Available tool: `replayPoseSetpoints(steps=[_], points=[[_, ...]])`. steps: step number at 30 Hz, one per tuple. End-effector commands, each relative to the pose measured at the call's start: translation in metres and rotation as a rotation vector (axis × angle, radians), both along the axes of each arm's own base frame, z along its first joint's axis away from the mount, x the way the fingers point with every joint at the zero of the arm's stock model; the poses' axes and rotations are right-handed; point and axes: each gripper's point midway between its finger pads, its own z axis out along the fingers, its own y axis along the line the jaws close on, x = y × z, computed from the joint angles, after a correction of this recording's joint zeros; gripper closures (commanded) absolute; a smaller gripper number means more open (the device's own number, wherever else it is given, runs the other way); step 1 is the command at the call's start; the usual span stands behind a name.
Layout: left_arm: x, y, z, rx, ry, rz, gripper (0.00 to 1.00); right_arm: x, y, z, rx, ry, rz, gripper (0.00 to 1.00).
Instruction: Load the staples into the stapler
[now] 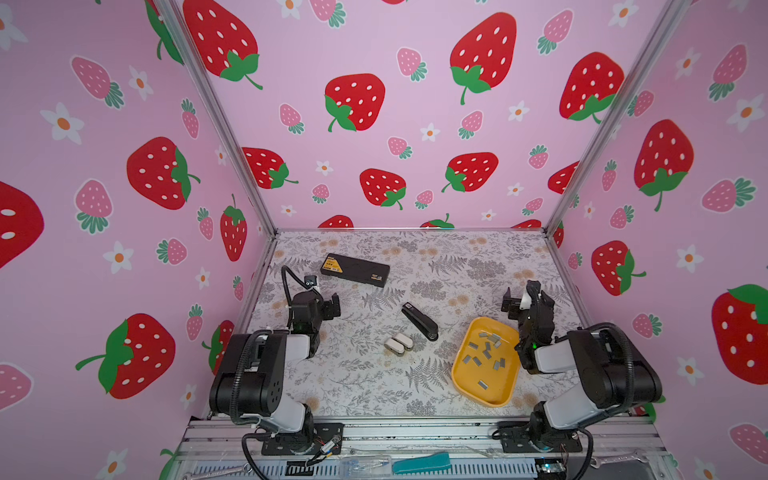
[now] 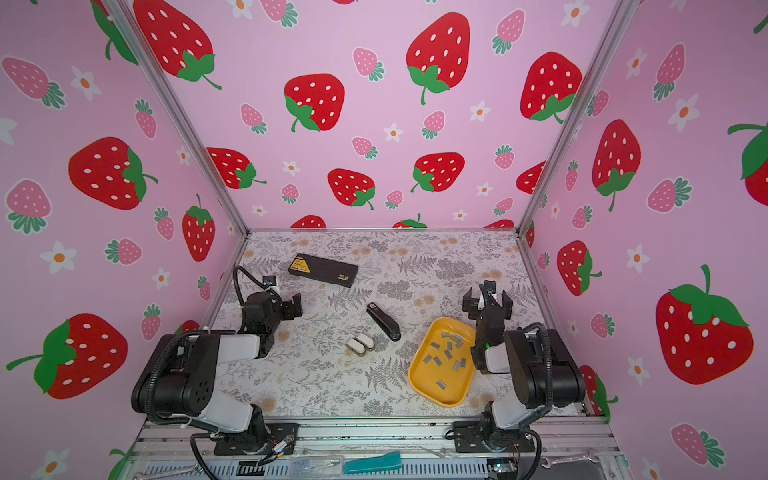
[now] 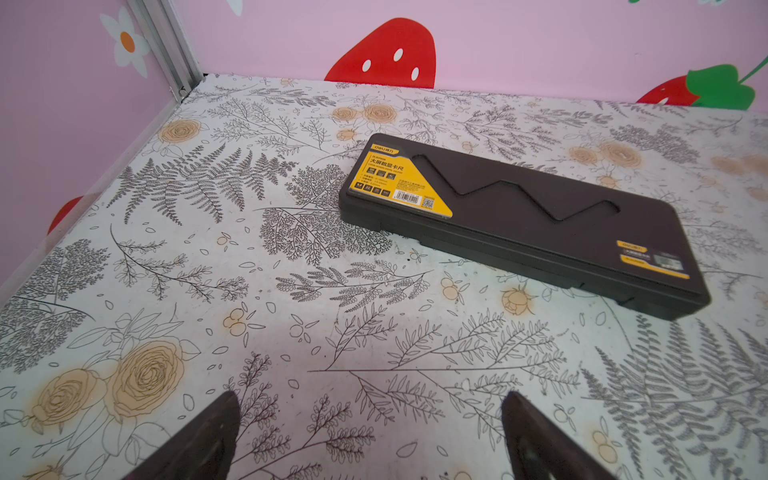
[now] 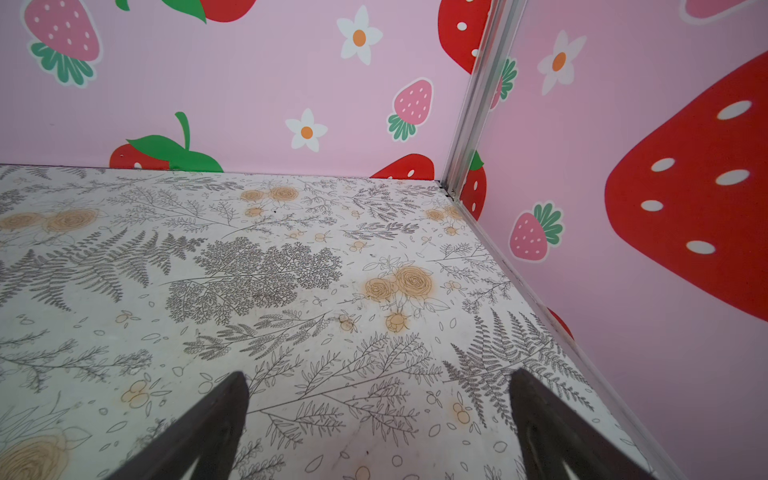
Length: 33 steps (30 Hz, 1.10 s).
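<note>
Top views show small silver-grey metal staples [image 1: 485,354] in a yellow plastic tray [image 1: 490,397], 4 o'clock from the black stapler [image 1: 420,322]. Left gripper [image 1: 334,305] and right gripper [image 1: 521,297] are spread, empty. Tiny staples may slip when pinched.

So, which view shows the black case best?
The left wrist view: the black case lies close and whole, its yellow label clear. Both top views show it small. The right wrist view misses it.

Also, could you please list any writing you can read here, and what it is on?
"deli 得力": corner of the black case.
"大屏数显卡尺": its yellow label.
The label's small print and the case's other labels: too small to read.
The sticker on the black stapler: blurred.
</note>
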Motion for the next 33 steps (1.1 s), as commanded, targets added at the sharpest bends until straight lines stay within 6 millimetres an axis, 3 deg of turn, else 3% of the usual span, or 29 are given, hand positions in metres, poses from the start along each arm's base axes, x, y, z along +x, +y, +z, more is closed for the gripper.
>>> replayPoseSetpoints(steps=[1,5,8,10,12,14,16,19,24,25,31,33], points=[[0.008,0.000,0.010,0.001,-0.035,0.001,0.01,0.000,-0.009,0.027,0.008,-0.013,-0.082,0.01],[0.005,-0.001,0.027,0.000,-0.037,-0.006,0.01,-0.004,-0.015,0.043,0.052,-0.038,-0.132,0.01],[-0.004,-0.003,0.048,0.007,-0.063,-0.001,0.01,0.000,-0.004,0.063,0.145,0.014,-0.090,0.01],[-0.012,-0.007,0.067,0.015,-0.115,-0.001,0.01,-0.002,-0.008,0.076,0.286,0.049,-0.149,0.01],[-0.018,-0.014,0.099,-0.075,-0.177,-0.007,0.01,-0.011,-0.005,0.082,0.360,0.121,-0.161,0.01],[-0.028,-0.025,0.117,-0.183,-0.123,-0.029,0.01,-0.020,0.013,0.091,0.427,0.121,-0.031,0.01],[-0.036,-0.042,0.134,-0.254,-0.103,-0.104,0.01,-0.029,0.050,0.104,0.438,0.121,0.210,0.01],[-0.054,-0.086,0.137,-0.299,-0.096,-0.377,0.01,-0.044,0.062,0.085,0.511,0.240,0.209,0.01],[-0.069,-0.096,0.146,-0.394,-0.099,-0.415,0.01,-0.072,0.082,0.040,0.504,0.459,0.165,0.00],[-0.072,-0.096,0.150,-0.402,-0.125,-0.419,0.01,-0.081,0.088,0.036,0.491,0.474,0.156,0.03],[-0.082,-0.077,0.153,-0.354,-0.180,-0.315,0.01,-0.129,0.121,0.023,0.549,0.475,0.215,0.51],[-0.083,-0.060,0.147,-0.349,-0.204,-0.212,0.01,-0.138,0.118,0.012,0.534,0.489,0.182,0.55]])
